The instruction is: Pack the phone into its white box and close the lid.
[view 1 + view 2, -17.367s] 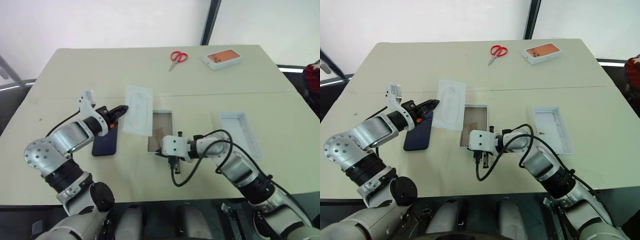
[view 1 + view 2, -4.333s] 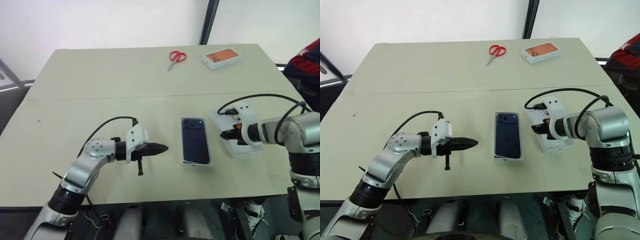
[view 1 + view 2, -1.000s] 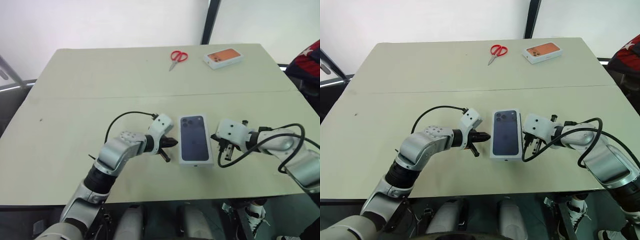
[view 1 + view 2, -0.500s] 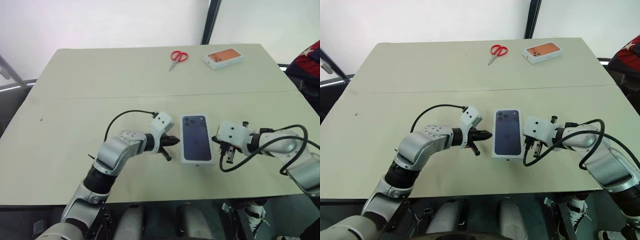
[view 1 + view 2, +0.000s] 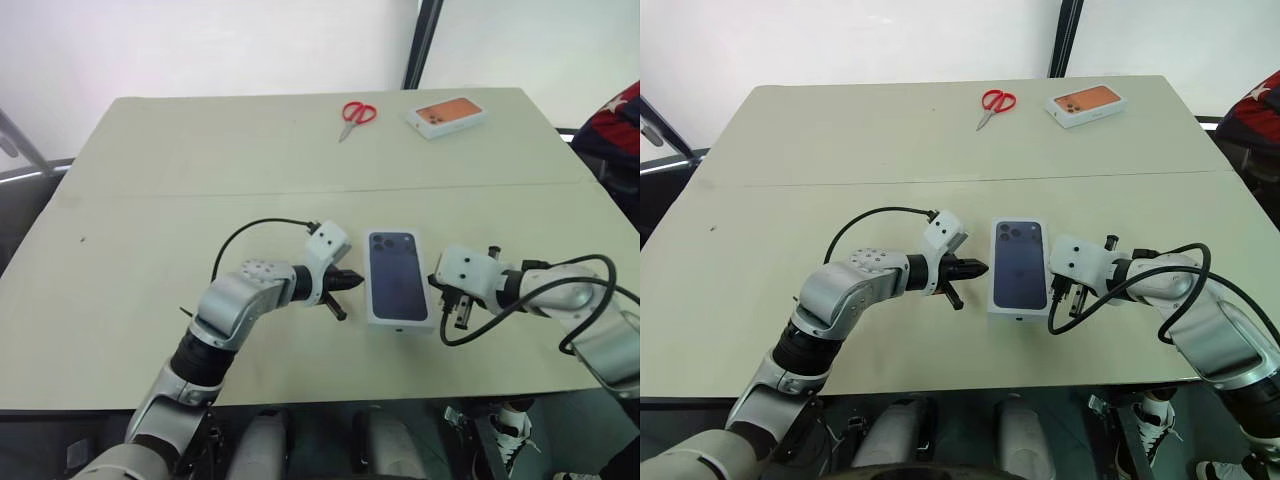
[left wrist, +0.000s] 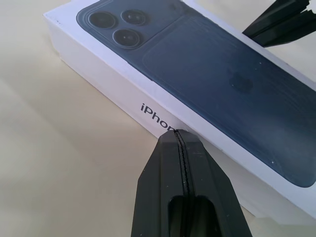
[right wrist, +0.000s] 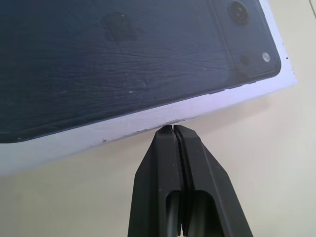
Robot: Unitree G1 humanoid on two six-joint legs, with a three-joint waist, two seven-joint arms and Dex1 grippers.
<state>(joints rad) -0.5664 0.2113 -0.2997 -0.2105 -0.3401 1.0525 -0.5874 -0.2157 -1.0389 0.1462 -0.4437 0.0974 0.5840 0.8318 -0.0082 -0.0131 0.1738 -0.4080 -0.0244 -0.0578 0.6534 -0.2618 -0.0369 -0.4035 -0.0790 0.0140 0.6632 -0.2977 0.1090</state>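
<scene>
The lid (image 5: 397,275), white with a dark blue phone printed on top, lies flat near the table's front middle. The phone and the white box are hidden beneath it. My left gripper (image 5: 355,282) is shut and empty, its tip against the lid's left long side (image 6: 163,116). On the opposite long side my right gripper (image 5: 433,282) is also shut and empty. In the right wrist view its tip (image 7: 172,129) meets the lid's white side wall (image 7: 98,133).
Red scissors (image 5: 356,114) and a box with an orange phone picture (image 5: 446,115) lie at the table's far edge. A person's dark red clothing (image 5: 617,125) shows past the table's right edge.
The closed box has slid a little to the right on the table. Both shut grippers stay at its two long sides.
</scene>
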